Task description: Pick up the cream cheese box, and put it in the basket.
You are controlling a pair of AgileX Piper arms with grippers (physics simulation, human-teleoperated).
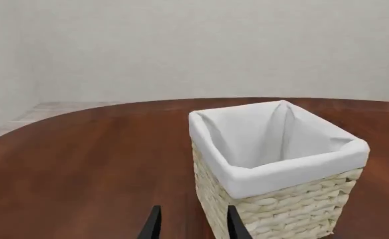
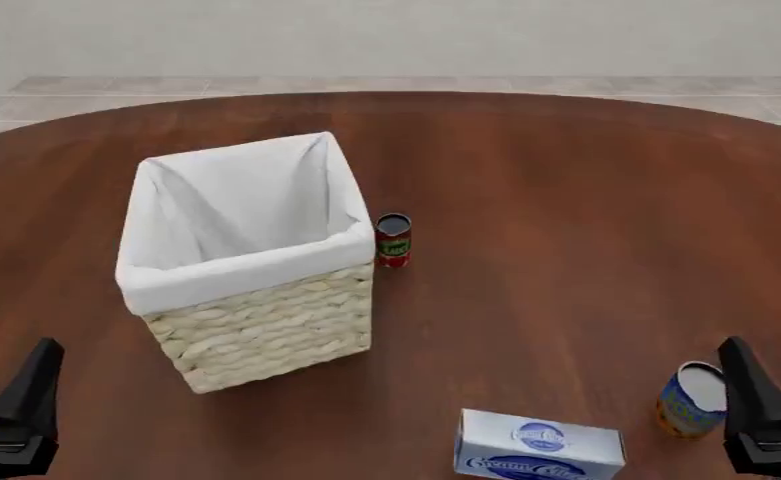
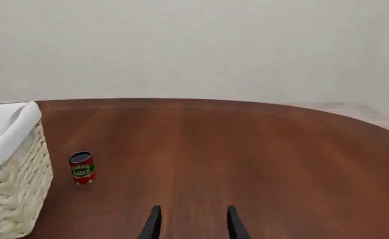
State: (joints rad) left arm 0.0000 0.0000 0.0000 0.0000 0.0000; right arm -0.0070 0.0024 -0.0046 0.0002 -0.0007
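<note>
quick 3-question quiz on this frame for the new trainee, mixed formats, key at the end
1. True or false: the cream cheese box already lies inside the basket.
2. Multiple choice: in the front view, what stands just right of the basket? A) a red can with a green label B) a bowl C) a bottle
3. Fill in: the blue-and-orange can stands near the ___ tool, close to the table edge nearest the arms.

Key
1. False: the box lies on the table, and nothing shows in the basket's white liner.
2. A
3. right; the left tool is open, holding nothing.
</note>
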